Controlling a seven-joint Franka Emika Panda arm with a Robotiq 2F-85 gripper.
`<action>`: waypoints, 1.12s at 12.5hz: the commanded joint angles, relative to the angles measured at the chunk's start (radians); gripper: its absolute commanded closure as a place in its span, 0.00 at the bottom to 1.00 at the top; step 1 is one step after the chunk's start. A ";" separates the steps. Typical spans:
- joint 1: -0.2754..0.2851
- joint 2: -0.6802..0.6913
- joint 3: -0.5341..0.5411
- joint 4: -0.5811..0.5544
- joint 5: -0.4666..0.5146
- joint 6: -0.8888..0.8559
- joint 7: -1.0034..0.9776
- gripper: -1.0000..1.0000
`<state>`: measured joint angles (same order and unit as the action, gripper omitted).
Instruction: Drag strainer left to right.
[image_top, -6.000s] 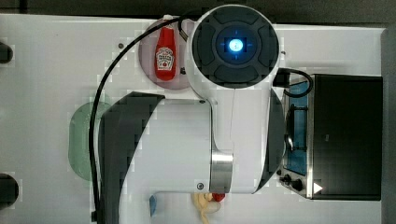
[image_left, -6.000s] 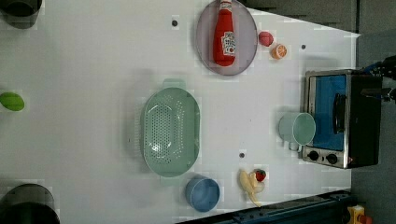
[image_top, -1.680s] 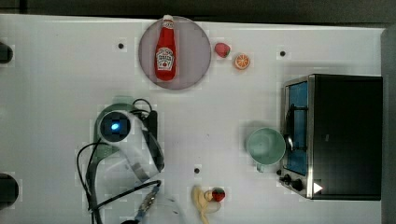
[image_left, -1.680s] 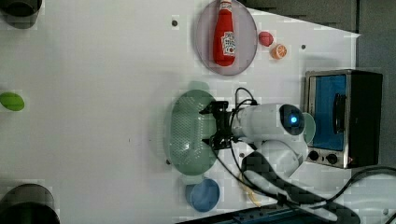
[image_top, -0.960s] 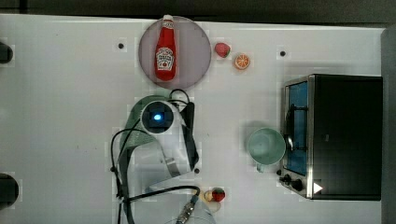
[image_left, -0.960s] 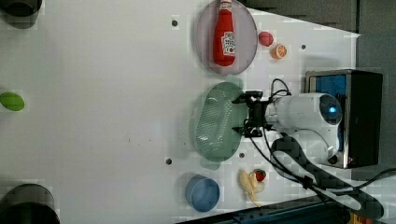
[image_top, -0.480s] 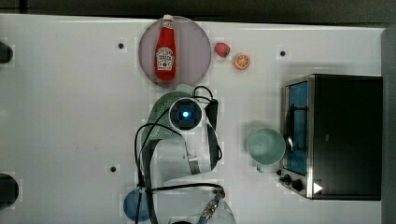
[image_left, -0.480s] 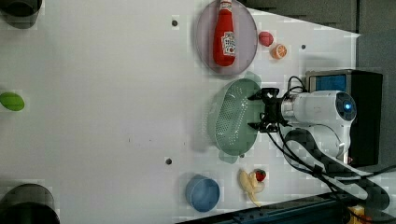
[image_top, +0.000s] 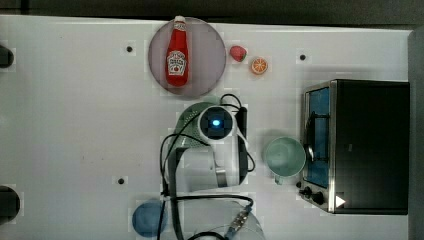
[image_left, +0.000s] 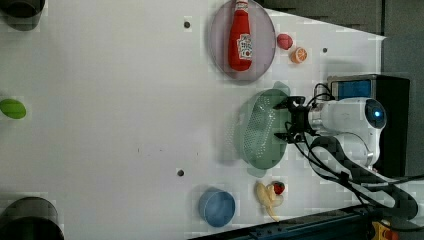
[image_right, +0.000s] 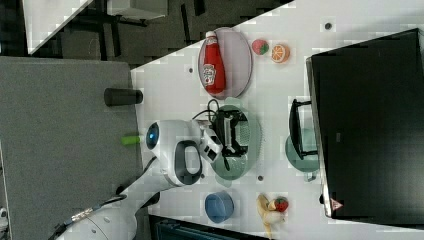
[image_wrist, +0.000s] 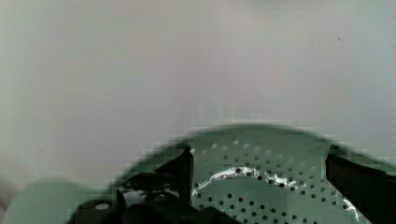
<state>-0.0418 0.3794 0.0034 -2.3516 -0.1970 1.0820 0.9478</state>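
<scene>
Strainer (image_left: 261, 129) has travelled from the left view's middle to just short of the toaster oven (image_left: 382, 107), claw (image_left: 289, 122) with it. Claw fingers stand wide apart inside the bowl, gripping nothing. Mug (image_top: 284, 156) just beyond; drag still under way.

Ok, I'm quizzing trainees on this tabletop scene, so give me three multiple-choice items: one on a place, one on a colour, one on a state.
1. Where does the ketchup bottle lie?
A. on the round plate
B. in the strainer
C. on the oven

2. What colour is the small bowl?
A. red
B. blue
C. yellow

3. How does the gripper stand?
A. shut on the mug
B. shut on the banana
C. open at the strainer

Answers: A, the bottle rests flat on the plate. B, the left view shows it blue. C, its fingers stand spread over the strainer's rim.
</scene>
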 joint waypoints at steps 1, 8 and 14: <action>-0.013 -0.013 -0.056 0.002 -0.008 0.000 -0.116 0.00; -0.013 -0.013 -0.122 0.001 -0.007 0.002 -0.250 0.00; -0.010 -0.053 -0.118 -0.005 -0.007 -0.007 -0.327 0.00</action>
<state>-0.0668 0.3618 -0.1335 -2.3594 -0.2035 1.0615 0.7056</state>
